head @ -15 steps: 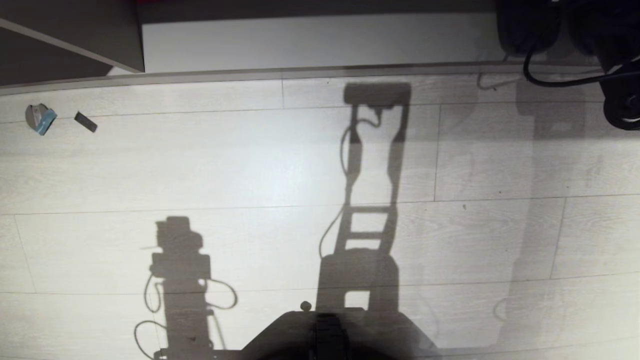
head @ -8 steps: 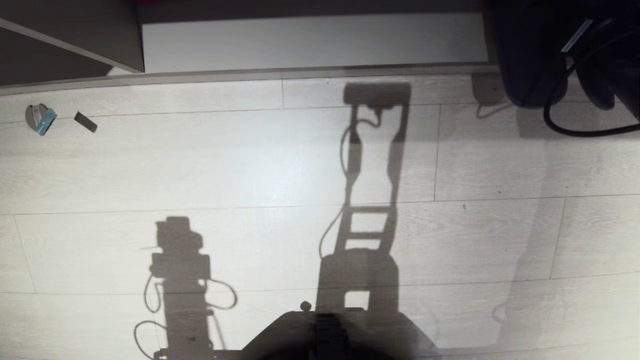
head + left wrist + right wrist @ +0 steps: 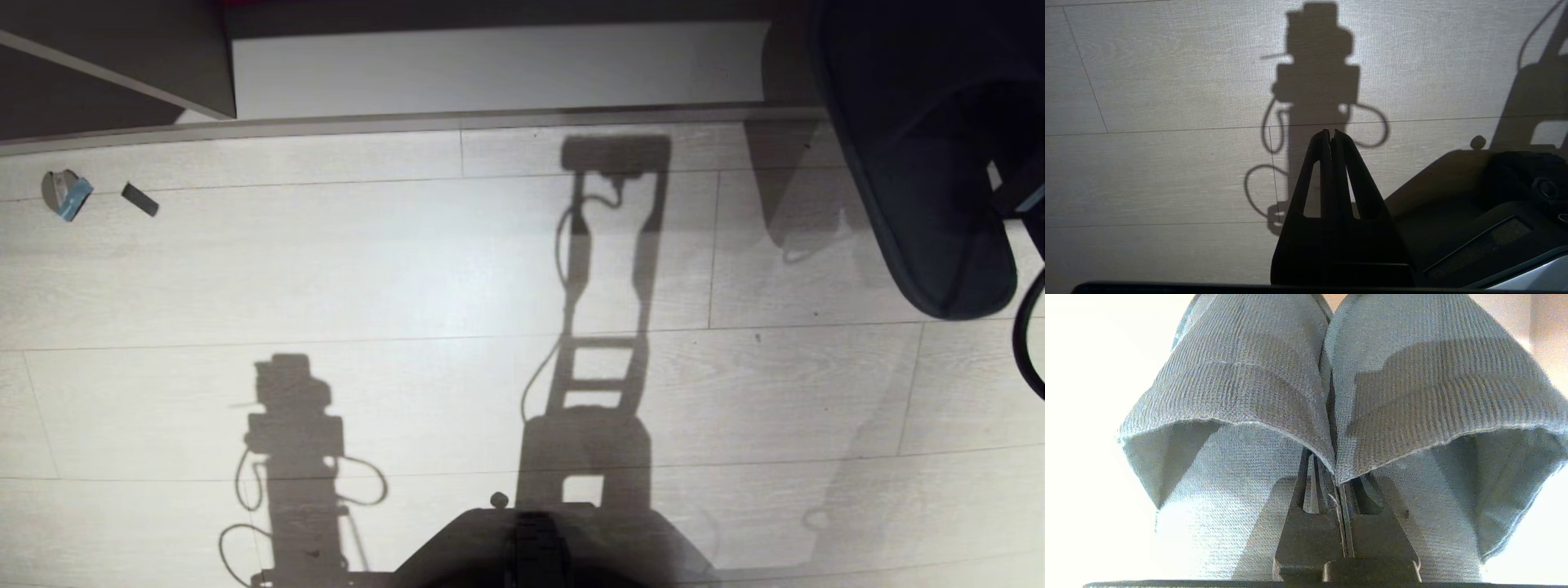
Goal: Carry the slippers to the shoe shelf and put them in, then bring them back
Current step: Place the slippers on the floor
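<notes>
1. My right claw [image 3: 1336,486] is clenched on the pair of soft grey-blue cloth slippers [image 3: 1331,396], its dark fingers [image 3: 1306,522] pressed together on the inner edges where the two slippers meet.
2. In the right wrist view, the two slippers hang side by side, touching down the middle, their open mouths facing the camera and their rounded toes pointing away.
3. From my head camera, the slippers [image 3: 922,163] show as a dark rounded sole at the upper right, held up off the pale wood-plank floor [image 3: 367,269] and casting a soft shadow onto the boards just beside them.
4. A black cable [image 3: 1027,343] loops down at the right edge, next to the slippers.
5. Along the top of the head view runs the low shoe shelf [image 3: 490,69], its pale flat base board bright behind a thin dark edge; the slippers overlap its right end in the picture, but whether they are over it or in front of it I cannot tell.
6. A dark angled panel [image 3: 114,65] fills the upper left corner beside the shelf.
7. On the floor at far left lie a small grey-and-blue scrap [image 3: 65,194] and, just beside it, a short dark strip [image 3: 140,199].
8. My left claw [image 3: 1331,136] is clenched on nothing, fingertips together, poised over bare floor near my dark base [image 3: 1494,204], with its own shadow cast ahead on the planks.
</notes>
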